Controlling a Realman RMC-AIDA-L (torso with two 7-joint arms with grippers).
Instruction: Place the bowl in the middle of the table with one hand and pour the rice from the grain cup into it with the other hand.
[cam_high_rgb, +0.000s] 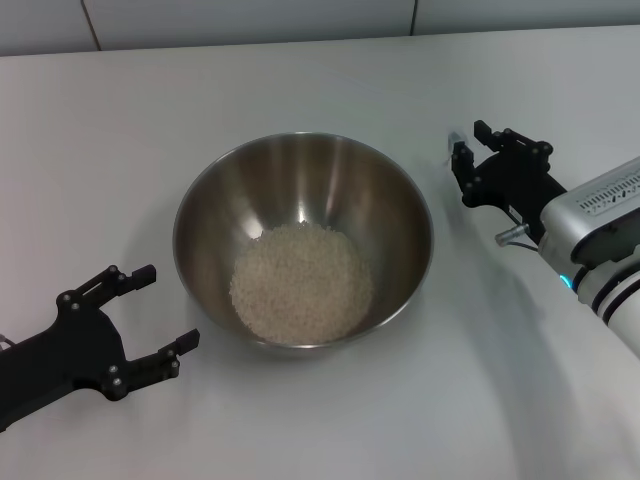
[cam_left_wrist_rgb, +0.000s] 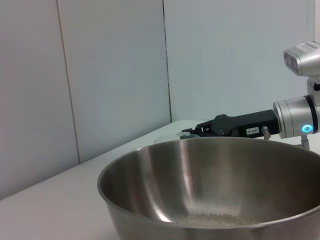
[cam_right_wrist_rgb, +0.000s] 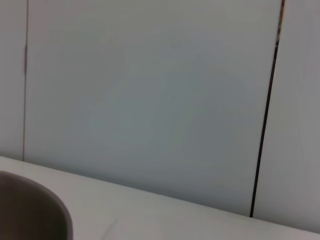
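Observation:
The steel bowl (cam_high_rgb: 205, 215) stands in the middle of the table (cam_high_rgb: 330, 420) with a mound of rice (cam_high_rgb: 300, 282) in its bottom. It also fills the left wrist view (cam_left_wrist_rgb: 150, 190), where some rice (cam_left_wrist_rgb: 215, 218) shows. My right gripper (cam_high_rgb: 472, 145) is just right of the bowl's rim, low over the table, opening to let go of the clear grain cup (cam_high_rgb: 454, 138), which looks upright and empty. From the left wrist the right gripper (cam_left_wrist_rgb: 192, 131) and the faint cup (cam_left_wrist_rgb: 167, 138) show behind the bowl. My left gripper (cam_high_rgb: 170, 305) is open and empty at the bowl's near left.
A pale panelled wall (cam_high_rgb: 250, 20) runs along the table's far edge. In the right wrist view only the wall (cam_right_wrist_rgb: 150, 90), the tabletop (cam_right_wrist_rgb: 175, 220) and a rounded grey edge (cam_right_wrist_rgb: 35, 210) show; that edge is the steel bowl.

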